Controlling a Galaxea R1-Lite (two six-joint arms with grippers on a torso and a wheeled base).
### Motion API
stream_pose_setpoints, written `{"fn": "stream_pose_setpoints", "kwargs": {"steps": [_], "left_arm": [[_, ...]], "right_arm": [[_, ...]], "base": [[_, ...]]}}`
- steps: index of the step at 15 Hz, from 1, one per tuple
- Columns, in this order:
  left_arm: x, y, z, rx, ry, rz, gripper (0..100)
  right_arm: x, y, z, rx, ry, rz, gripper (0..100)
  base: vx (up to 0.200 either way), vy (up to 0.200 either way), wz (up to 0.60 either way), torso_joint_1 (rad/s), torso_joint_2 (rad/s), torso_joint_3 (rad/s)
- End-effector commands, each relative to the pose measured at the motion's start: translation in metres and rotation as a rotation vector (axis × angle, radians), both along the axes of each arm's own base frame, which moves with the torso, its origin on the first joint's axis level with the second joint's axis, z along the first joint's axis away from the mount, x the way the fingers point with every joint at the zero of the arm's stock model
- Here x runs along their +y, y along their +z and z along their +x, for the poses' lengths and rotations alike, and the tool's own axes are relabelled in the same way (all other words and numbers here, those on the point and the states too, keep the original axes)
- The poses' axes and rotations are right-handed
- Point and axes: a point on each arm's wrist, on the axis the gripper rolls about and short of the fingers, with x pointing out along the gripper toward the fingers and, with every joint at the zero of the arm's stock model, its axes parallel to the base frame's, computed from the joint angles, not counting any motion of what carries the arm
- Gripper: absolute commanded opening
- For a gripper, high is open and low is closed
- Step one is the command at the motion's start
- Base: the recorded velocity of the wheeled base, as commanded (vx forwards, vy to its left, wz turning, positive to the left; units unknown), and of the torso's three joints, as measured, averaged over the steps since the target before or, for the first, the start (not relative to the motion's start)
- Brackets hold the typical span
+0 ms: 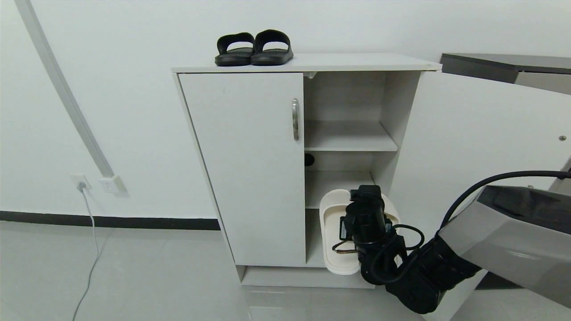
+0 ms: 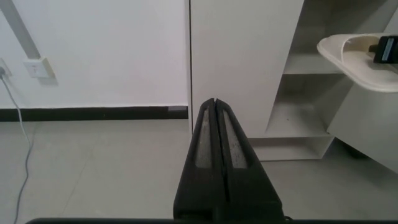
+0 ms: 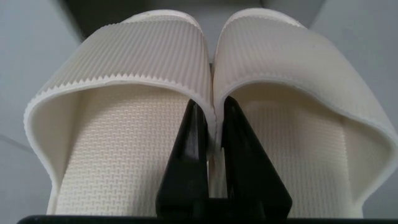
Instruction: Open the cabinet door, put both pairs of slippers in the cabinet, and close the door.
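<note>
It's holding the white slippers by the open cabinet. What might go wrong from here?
The right gripper pinches the white slippers by just their inner edges, so one might slip free. They hang at the opening of the cabinet, close to a shelf whose front they may bump.

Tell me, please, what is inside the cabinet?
At the open right side, white slippers held by the right gripper; the shut left door hides the other half.
</note>
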Motion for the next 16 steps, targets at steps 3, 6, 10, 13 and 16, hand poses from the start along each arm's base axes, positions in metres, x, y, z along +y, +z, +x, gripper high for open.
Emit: {"fn": "stream_pose_setpoints", "kwargs": {"steps": [3,6,10,13,16], "left_arm": [[0.0,0.0,0.0,0.003,-0.001,0.001,0],[0.0,0.0,0.0,0.003,-0.001,-0.001,0],[0.0,0.0,0.0,0.003,-0.001,-0.001,0],[0.0,0.0,0.0,0.003,-0.001,-0.001,0],[0.0,0.0,0.0,0.002,-0.001,-0.001,0]], "right_arm": [[-0.002,-0.008,0.0,0.017,-0.001,-0.012,0],[-0.001,-0.02,0.0,0.022,0.008,-0.019,0],[-0.002,-0.027,0.003,0.027,0.004,-0.024,0],[-0.002,-0.03,0.004,0.032,0.005,-0.028,0],[-0.003,-0.033,0.006,0.038,0.006,-0.029,0]], "base": [[0.0,0.0,0.0,0.0,0.0,0.0],[0.0,0.0,0.0,0.0,0.0,0.0],[0.0,0.0,0.0,0.0,0.0,0.0],[0.0,0.0,0.0,-0.001,0.0,-0.024],[0.0,0.0,0.0,-0.001,0.0,-0.152]]}}
